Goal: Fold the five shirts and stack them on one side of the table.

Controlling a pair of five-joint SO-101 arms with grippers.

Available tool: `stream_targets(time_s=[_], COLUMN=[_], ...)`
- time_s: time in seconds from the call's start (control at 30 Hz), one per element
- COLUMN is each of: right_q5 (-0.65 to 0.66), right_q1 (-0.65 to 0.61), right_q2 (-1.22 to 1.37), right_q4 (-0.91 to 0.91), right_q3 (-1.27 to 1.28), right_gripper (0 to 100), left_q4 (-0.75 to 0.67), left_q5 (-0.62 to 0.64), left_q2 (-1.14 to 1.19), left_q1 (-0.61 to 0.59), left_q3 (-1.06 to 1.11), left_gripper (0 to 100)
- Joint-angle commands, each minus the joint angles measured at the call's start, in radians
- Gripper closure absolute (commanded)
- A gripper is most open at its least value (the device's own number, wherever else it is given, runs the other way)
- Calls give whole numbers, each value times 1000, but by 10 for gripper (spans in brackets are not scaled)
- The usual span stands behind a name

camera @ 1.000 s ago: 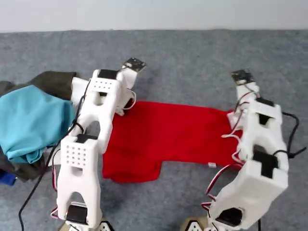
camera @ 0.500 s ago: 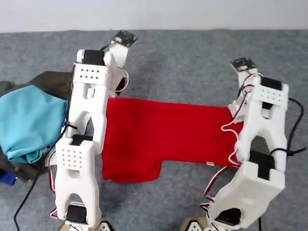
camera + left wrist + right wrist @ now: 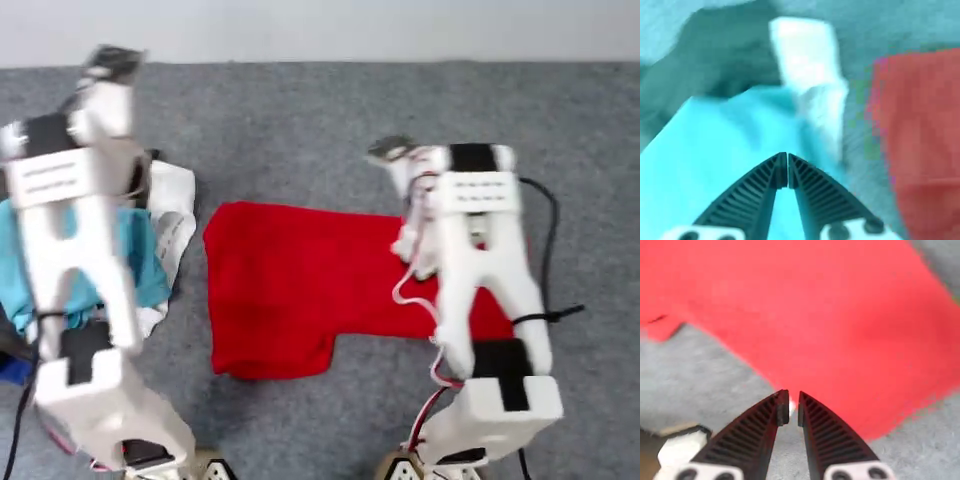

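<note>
**Red shirt lying flat mid-table, both grippers hanging empty above cloth**

A red cotton shirt is lying spread out on the grey carpet-like table top, near the middle. One sleeve is jutting toward the arm bases, and the shirt's right part is passing under the right white arm.

The right gripper is hanging just over the near edge of the red shirt, where the cloth is meeting the grey surface. Its ribbed black fingers are drawn almost together, leaving a thin slit at the tips and clamping nothing.

The left white arm is standing over a heap of clothes at the table's left side, well apart from the right arm. The left gripper is hovering above a crumpled teal shirt, its fingers pressed tip to tip with no fabric between them. A white garment is lying against the teal shirt, between it and the red shirt, and a dark olive garment is sitting behind them. From above, the white garment is lying just beside the red shirt's left edge, not touching it.
</note>
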Motion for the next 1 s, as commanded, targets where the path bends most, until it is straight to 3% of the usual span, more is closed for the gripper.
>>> stream_targets(time_s=[0.0, 0.17, 0.37, 0.57, 0.7, 0.97], right_q5=[3, -95, -166, -190, -189, -141], right_q1=[-157, -381, -575, -611, -607, -605], right_q2=[-61, -25, 94, 248, 332, 234], right_q4=[30, -77, -208, -297, -239, -182], right_q3=[-46, 8, 83, 92, 92, 152], right_gripper=[951, 951, 951, 951, 951, 951], left_q4=[23, 21, 21, 21, 21, 6], left_q5=[-71, -123, -126, -126, -126, -124], left_q2=[-137, -221, -285, -318, -319, -311], left_q1=[-147, -301, -379, -387, -387, -382], left_q3=[59, 163, 205, 205, 205, 205], left_gripper=[985, 985, 985, 985, 985, 985])
